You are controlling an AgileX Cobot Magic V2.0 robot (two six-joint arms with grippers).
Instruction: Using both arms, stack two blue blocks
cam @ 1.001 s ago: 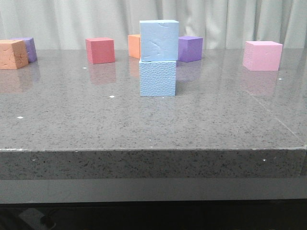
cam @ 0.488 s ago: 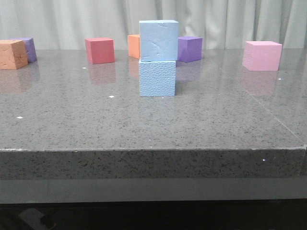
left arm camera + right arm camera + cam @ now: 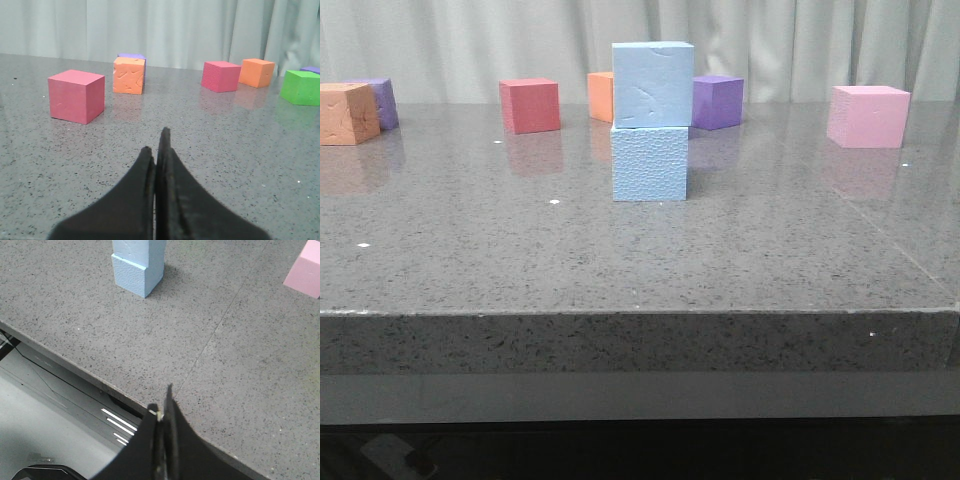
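Nothing has shifted since earlier: the blue blocks (image 3: pixel 650 120) stand stacked mid-desk (image 3: pixel 470 250). Left pincer (image 3: pixel 159 150) and right pincer (image 3: pixel 162 410) are both pressed together, empty. Foam looks light, squashy; grip opposite pebbly faces gently

A: How is the scene lit?
B: Soft, even, bright light; the polished table (image 3: pixel 740 250) mirrors the cubes faintly, and the blue blocks (image 3: pixel 138 265) cast a short, diffuse shadow.

A: Image sharpness?
B: Front view sharp; the near, dark left gripper (image 3: pixel 159 152) appears blurred.
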